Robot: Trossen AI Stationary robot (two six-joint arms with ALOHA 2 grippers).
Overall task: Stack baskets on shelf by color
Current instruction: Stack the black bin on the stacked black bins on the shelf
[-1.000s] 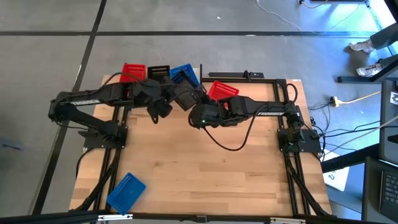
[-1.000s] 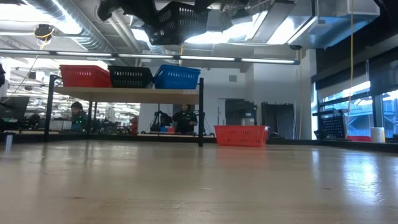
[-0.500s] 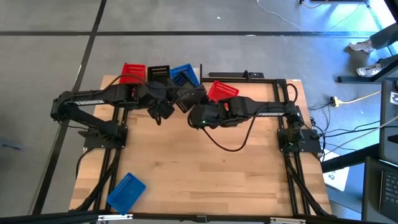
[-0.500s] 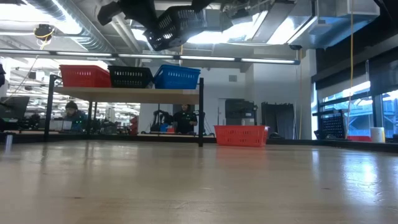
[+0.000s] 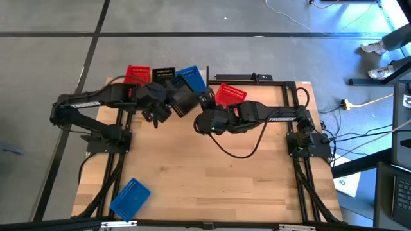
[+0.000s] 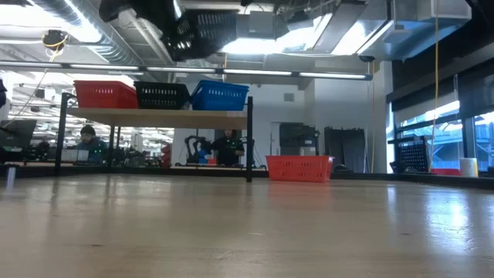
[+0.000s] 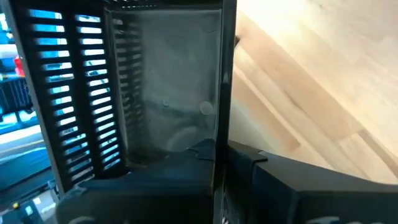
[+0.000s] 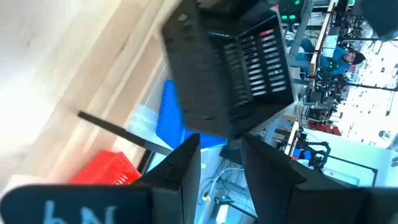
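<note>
Desk (image 5: 212,186) status: stacking barely started, by my read.

Shelf (image 6: 154,115) at the desk's far edge carries one red basket (image 6: 106,93), one black basket (image 6: 161,95) and one blue basket (image 6: 219,95), side by side in a row, a single layer as far as the low view shows.

Left to place, as far as visible: a second red basket (image 5: 228,94) on the desk just right of the shelf, a second blue basket (image 5: 130,197) at the near-left corner well apart from everything, and the black basket in the air (image 5: 182,101). Others not in view.

Airborne black basket hangs above the desk, just in front of the shelf. It is tilted; the left wrist view looks into its open side. Long axis direction: cannot tell.

Left pincer (image 5: 168,104) is clamped on that basket's rim. Right pincer (image 8: 221,163) stands partly open, just beside the basket, not gripping it.
</note>
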